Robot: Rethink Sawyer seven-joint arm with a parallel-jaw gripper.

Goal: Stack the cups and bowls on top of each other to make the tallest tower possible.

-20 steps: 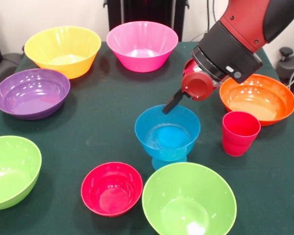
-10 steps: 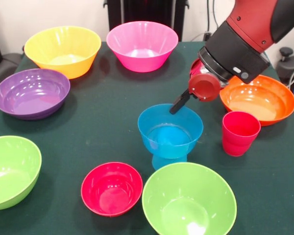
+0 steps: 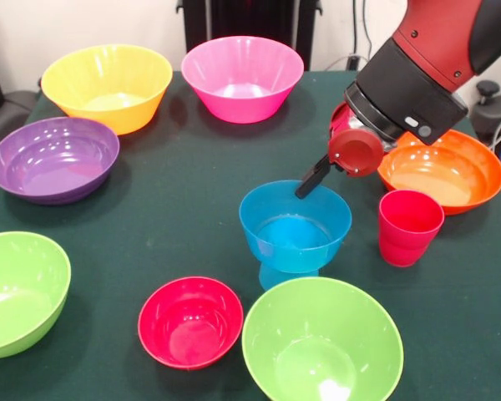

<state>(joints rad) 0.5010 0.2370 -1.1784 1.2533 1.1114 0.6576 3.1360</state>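
**Blue bowl perched on the blue cup, fingers at its rim**

We see the small blue bowl (image 3: 295,227) sitting upright on an upturned light blue cup (image 3: 277,275), whose base shows just below it; together they form the tower, near the middle of the green bench (image 3: 175,209). The bowl holds nothing. One dark finger of the gripper (image 3: 311,178) reaches down to the bowl's far rim, and the fingers are clenched on the rim.

Just right of the tower stands the red-pink cup (image 3: 409,225), upright and empty, touching nothing. Behind it lies the orange bowl (image 3: 438,171), partly covered by the arm.

In front of the tower, the small red bowl (image 3: 190,321) and a lime green bowl (image 3: 321,341) sit side by side, close together, both empty. A second lime green bowl (image 3: 18,292) sits at the left edge, also empty.

Along the far side we find the yellow-orange bowl (image 3: 108,86) and the pink bowl (image 3: 242,77), with the purple bowl (image 3: 54,159) just in front of the yellow one. All stand open side up, with nothing inside.
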